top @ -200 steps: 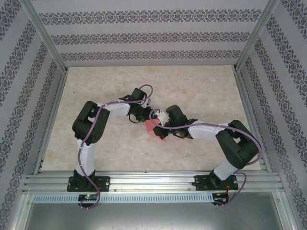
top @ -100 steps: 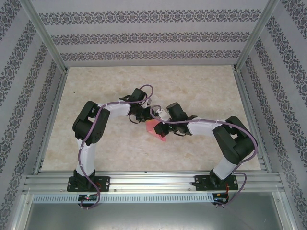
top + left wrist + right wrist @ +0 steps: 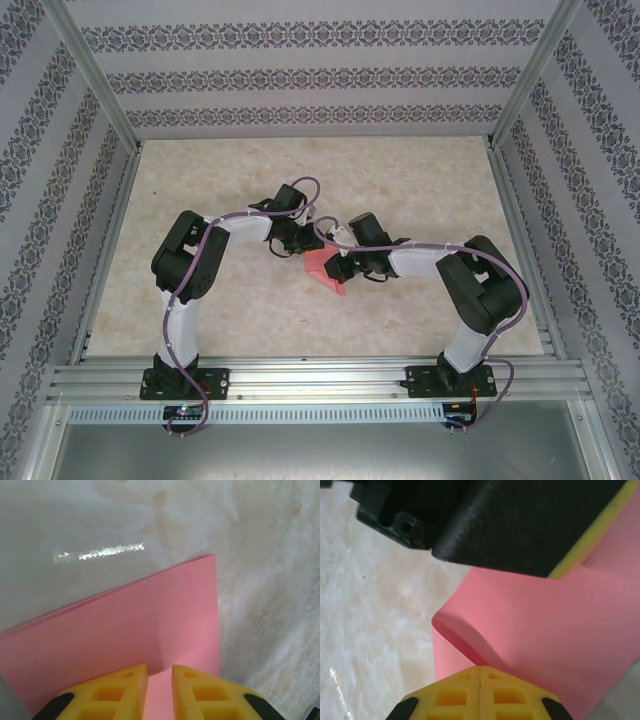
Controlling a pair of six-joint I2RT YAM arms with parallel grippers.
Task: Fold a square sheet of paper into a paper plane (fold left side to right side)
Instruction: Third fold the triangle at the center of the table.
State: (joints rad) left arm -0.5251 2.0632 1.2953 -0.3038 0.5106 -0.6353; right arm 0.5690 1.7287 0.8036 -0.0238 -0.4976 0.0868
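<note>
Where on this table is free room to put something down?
Free: the far table up to the back wall; the near patch between the left base and right base. Crowded: the centre, where left tool and right tool meet on the pink paper.

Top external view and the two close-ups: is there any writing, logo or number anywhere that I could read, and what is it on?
No readable text anywhere.
Pink paper: blank, nothing printed.
Yellow fingers: no marking.
Walls: bands of ornament, no letters.
Small board on the front rail: too small to read, if it bears anything.
</note>
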